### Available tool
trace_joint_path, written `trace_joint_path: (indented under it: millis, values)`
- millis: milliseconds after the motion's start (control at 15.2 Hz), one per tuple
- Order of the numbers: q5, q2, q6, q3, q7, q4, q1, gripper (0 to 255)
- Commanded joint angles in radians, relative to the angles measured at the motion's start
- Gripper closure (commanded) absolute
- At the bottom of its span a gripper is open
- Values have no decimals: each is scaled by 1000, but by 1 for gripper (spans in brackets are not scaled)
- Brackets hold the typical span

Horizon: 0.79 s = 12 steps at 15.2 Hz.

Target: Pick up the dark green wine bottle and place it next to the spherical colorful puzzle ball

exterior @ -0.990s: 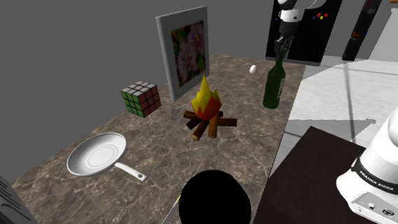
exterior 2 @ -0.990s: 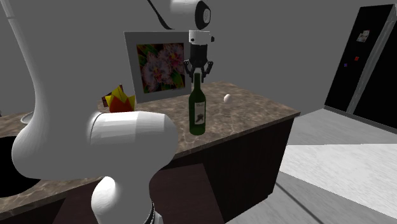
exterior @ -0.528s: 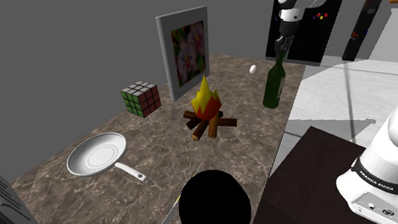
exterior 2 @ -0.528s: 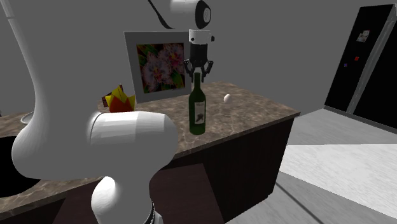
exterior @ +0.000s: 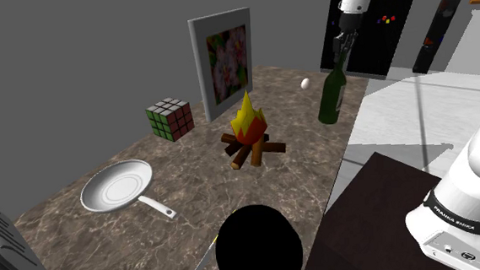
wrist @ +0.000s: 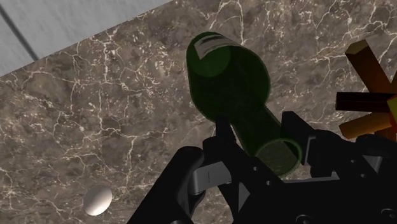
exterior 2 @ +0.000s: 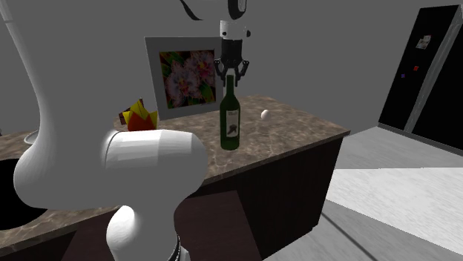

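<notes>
Hand point(exterior 2: 231, 72) on bottle point(exterior 2: 231, 122) near counter edge point(exterior 2: 304, 139)

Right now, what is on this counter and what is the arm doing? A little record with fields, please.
Held thing: dark green wine bottle, upright
Gripper: shut on its neck
Goal marker: colourful puzzle cube, near the framed flower picture
Also on the counter: toy campfire, white frying pan, egg
</notes>
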<state>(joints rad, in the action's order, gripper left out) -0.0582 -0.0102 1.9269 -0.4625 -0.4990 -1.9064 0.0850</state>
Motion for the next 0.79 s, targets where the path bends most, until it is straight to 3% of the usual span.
trace_joint_path:
  millis: [0, 726]
  values:
    - [3, -4, -29, 1, 4, 25, -1, 255]
    - [6, -7, -176, 1, 12, 171, -1, 255]
